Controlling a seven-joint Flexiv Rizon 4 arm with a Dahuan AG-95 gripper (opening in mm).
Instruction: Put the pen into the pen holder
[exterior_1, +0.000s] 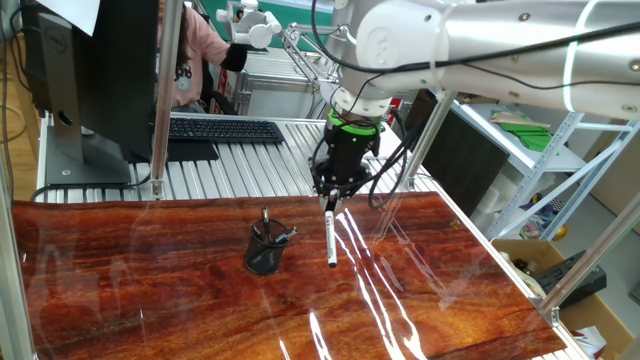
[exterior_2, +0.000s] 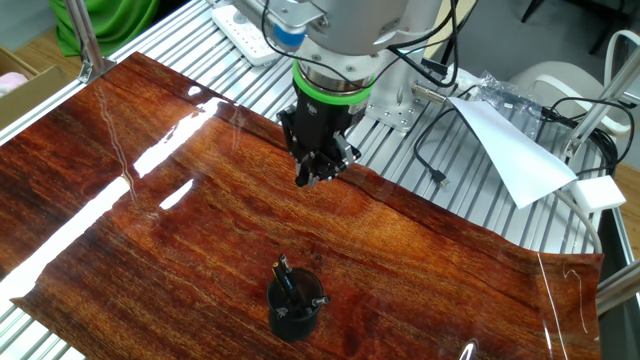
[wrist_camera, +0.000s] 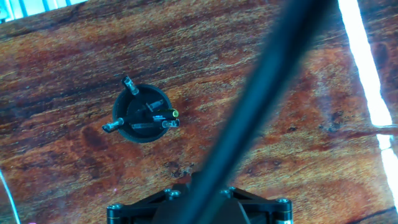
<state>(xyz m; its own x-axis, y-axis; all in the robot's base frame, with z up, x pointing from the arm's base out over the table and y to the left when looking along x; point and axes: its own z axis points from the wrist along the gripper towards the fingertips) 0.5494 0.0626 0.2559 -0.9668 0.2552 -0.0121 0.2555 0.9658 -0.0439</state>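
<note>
while the pen hangs upright at mid-frame above the reddish tabletop, pinched at its top by the gripper, the pen holder stands just left of it, already holding dark pens.

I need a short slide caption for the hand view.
Claw shut on the pen, off to the side of the pen holder on the wooden table.
</note>
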